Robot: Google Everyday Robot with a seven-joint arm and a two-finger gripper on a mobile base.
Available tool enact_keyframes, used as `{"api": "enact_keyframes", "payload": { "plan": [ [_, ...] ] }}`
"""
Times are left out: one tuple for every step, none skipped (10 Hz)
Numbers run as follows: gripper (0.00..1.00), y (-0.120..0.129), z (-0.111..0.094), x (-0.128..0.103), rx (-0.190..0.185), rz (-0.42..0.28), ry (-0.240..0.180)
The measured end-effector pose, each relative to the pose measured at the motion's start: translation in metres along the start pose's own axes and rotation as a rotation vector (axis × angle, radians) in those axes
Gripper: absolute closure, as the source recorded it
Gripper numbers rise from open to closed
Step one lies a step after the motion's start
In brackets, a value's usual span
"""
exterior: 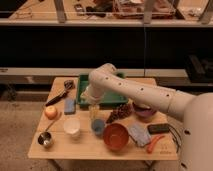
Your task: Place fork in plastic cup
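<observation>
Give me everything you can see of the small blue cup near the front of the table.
The blue cup is small, looks like plastic, and stands upright, mouth up, on the wooden table. I cannot tell whether anything is inside. The red bowl sits close on its image-right side, possibly touching; the white cup stands apart on the other side. The claw hangs high up behind it.

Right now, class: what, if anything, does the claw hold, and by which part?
It cannot be told. The claw hangs high up behind the blue cup, and whatever it may grip does not show.
</observation>
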Motion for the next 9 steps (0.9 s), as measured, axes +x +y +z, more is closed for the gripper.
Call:
{"api": "enact_keyframes", "payload": {
  "plan": [
    [0.20, -0.001, 0.000, -0.001, -0.001, -0.004, 0.001],
    [0.20, -0.002, 0.000, -0.003, -0.002, -0.010, 0.005],
    [0.20, -0.005, 0.001, -0.003, -0.005, -0.029, 0.011],
    [0.20, -0.012, 0.004, -0.008, -0.008, -0.072, 0.012],
    [0.20, -0.024, 0.010, -0.019, -0.009, -0.140, 0.009],
    [0.20, -0.030, 0.012, -0.022, -0.004, -0.187, 0.003],
    [0.20, -0.036, 0.015, -0.026, 0.005, -0.241, -0.009],
    [0.20, -0.041, 0.018, -0.031, 0.031, -0.320, -0.031],
    [0.20, -0.044, 0.020, -0.034, 0.052, -0.371, -0.041]
  ]
}}
